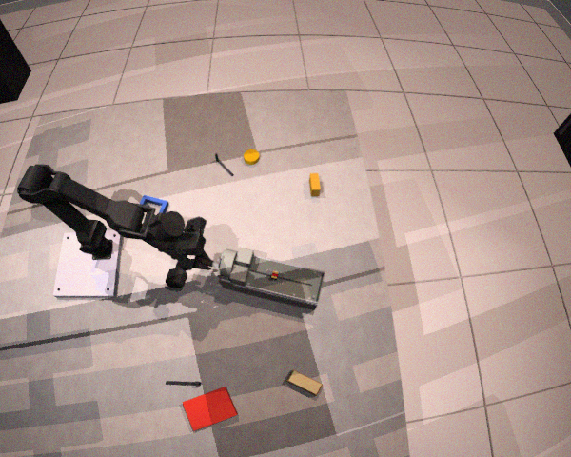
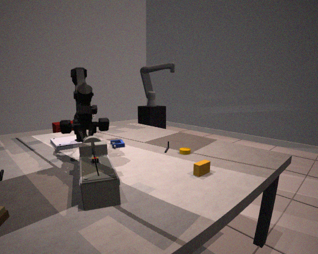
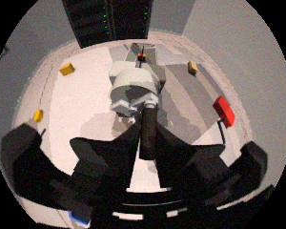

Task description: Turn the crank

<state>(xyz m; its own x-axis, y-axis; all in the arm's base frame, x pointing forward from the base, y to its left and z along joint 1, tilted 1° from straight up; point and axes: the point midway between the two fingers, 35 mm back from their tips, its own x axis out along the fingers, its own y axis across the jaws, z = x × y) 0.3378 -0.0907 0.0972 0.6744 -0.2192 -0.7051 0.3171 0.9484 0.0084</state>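
The machine (image 1: 295, 286) (image 2: 100, 192) (image 3: 134, 81) is a long grey-green box with a slot along its top and a rounded housing at the arm's end. The small red pointer (image 1: 274, 274) (image 2: 95, 158) (image 3: 141, 57) sits in the slot; tiny yellow brass bits show right beside it. The pointer looks level or nearly level with them, but it is too small to tell exactly. My gripper (image 1: 210, 266) (image 3: 146, 122) is shut on the dark crank handle (image 3: 148, 143) at the housing end. The housing partly hides the fingertips in the exterior view.
A blue frame (image 1: 163, 202) (image 2: 122, 144) lies beside the arm. A yellow disc (image 1: 250, 156) (image 2: 185, 151), an orange block (image 1: 315, 184) (image 2: 201, 168) and a thin dark piece (image 1: 224, 166) lie on one side. A red block (image 1: 209, 408) (image 3: 224, 111) and a tan block (image 1: 305, 383) lie on the other.
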